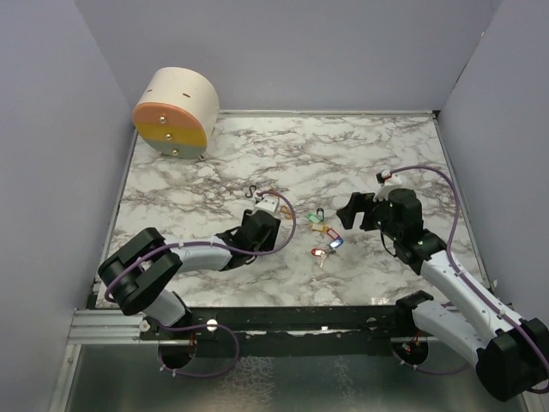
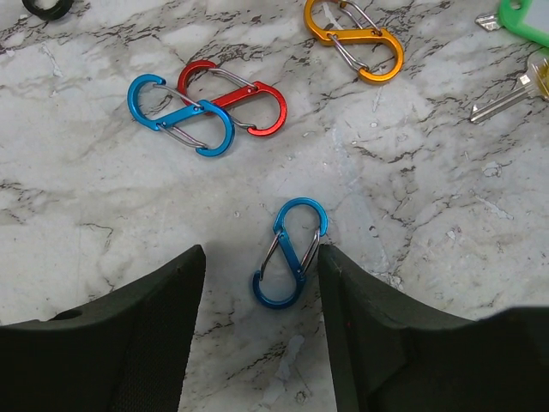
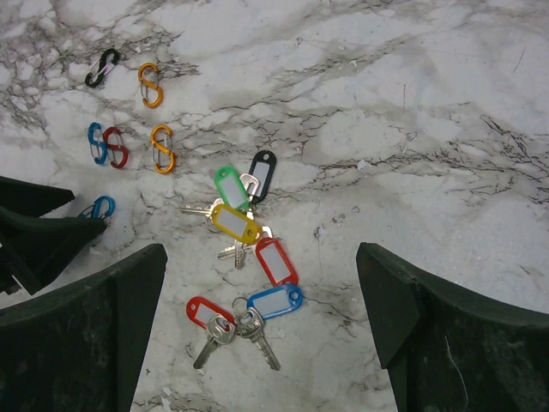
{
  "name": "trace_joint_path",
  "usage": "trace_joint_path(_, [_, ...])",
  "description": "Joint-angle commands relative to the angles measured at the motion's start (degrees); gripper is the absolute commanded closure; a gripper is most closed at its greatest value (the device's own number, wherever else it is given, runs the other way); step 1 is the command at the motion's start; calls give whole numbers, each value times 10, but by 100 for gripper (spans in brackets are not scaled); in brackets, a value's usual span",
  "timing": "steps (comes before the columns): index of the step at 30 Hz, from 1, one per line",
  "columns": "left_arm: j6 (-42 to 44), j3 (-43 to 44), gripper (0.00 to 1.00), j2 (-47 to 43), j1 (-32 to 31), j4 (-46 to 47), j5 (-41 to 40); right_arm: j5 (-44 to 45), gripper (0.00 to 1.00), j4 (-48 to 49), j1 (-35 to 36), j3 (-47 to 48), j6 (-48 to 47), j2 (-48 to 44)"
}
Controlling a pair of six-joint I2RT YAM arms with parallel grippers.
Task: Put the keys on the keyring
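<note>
The keys (image 3: 249, 257) lie in a loose pile on the marble table (image 1: 360, 154), silver with green, yellow, red, blue and black tags; they also show in the top view as keys (image 1: 322, 236). A small blue S-shaped keyring (image 2: 292, 253) lies flat between the fingers of my left gripper (image 2: 262, 257). The right finger touches the keyring and the left finger stands apart, so the jaws are open around it. My right gripper (image 3: 262, 253) hovers wide open above the keys, holding nothing. In the top view the left gripper (image 1: 262, 225) and right gripper (image 1: 353, 210) face each other across the keys.
More S-shaped clips lie beyond the left gripper: a blue one (image 2: 180, 114) crossed with a red one (image 2: 236, 96), an orange one (image 2: 353, 39) and a black one (image 3: 101, 67). A round drum with coloured front (image 1: 176, 112) stands at the back left. Grey walls enclose the table.
</note>
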Motion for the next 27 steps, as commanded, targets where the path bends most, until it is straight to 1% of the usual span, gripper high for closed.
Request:
trace_joint_path(1, [5, 15, 43, 10, -6, 7, -15, -13, 6, 18, 0, -2, -1, 1])
trace_joint_path(3, [6, 17, 43, 13, -7, 6, -15, -13, 6, 19, 0, -2, -1, 0])
trace_joint_path(8, [9, 19, 52, 20, -7, 3, -13, -13, 6, 20, 0, -1, -1, 2])
trace_joint_path(11, [9, 21, 62, 25, -7, 1, -12, -13, 6, 19, 0, -2, -1, 2])
trace_joint_path(13, [9, 21, 71, 26, -8, 0, -11, -13, 6, 19, 0, 0, -2, 2])
trace_joint_path(16, [9, 20, 82, 24, -8, -1, -10, -12, 6, 19, 0, -1, -2, 3])
trace_joint_path(17, [9, 19, 83, 23, -9, -1, -10, -12, 6, 19, -1, -1, -2, 2])
trace_joint_path(22, [6, 17, 84, 17, -9, -1, -9, -12, 6, 18, 0, -1, -1, 1])
trace_joint_path(27, [4, 16, 92, 21, -9, 1, -10, -11, 6, 17, 0, -2, -1, 0])
